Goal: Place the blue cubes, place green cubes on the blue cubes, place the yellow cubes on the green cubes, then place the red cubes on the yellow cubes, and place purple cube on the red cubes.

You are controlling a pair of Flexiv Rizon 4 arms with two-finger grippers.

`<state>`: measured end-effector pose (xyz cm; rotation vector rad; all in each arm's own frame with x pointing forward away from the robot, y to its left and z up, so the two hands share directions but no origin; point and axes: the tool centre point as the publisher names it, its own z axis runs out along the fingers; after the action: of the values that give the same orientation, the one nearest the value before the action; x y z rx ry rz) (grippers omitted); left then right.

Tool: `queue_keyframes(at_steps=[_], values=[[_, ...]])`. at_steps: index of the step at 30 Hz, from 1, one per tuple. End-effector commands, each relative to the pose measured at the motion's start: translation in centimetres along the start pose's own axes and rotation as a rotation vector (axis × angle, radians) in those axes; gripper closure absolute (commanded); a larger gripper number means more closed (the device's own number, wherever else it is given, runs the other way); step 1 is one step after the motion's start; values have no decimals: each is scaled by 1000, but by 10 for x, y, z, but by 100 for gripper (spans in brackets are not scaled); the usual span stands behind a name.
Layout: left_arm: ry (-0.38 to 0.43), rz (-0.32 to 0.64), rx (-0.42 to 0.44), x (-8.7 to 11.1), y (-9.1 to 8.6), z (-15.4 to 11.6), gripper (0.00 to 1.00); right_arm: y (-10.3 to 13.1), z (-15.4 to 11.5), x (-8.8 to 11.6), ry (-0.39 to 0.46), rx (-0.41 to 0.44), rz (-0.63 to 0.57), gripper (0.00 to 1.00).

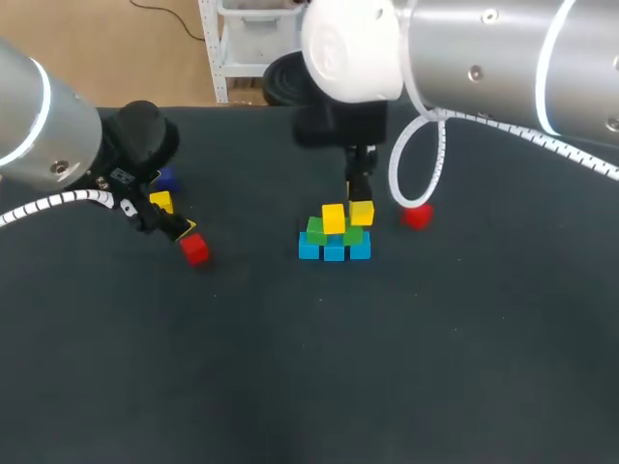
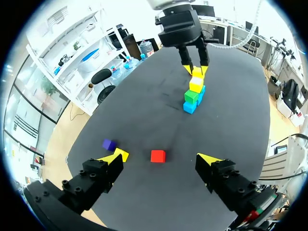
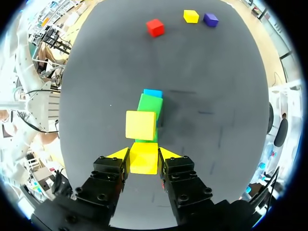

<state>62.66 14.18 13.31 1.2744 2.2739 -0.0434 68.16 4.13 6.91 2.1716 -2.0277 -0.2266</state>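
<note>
clamped in the right gripper (image 3: 144, 154): a yellow cube (image 3: 144, 162). just ahead, second yellow cube (image 3: 140, 124) seated on green cubes (image 3: 150, 103), blue cubes (image 3: 153, 93) beneath, seemingly done. far ahead, red cube (image 3: 155, 27) and purple cube (image 3: 210, 19) unplaced; left gripper (image 2: 162, 156) spread wide above the red.

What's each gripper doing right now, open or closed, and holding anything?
Left gripper: open, holding nothing; a red cube lies just ahead of it.
Right gripper: closed on a yellow cube.

Right end effector (image 1: 360, 201) stands over cube stack (image 1: 334, 249)
</note>
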Motion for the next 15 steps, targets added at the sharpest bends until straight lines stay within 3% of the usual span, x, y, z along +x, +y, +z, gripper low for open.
queue_keyframes(at_steps=[1,15], values=[[-3,2,3,1,1,0,0,3,0,-3,7,1,0,84],[-3,2,3,1,1,0,0,8,1,-5,27,-8,-5,84]])
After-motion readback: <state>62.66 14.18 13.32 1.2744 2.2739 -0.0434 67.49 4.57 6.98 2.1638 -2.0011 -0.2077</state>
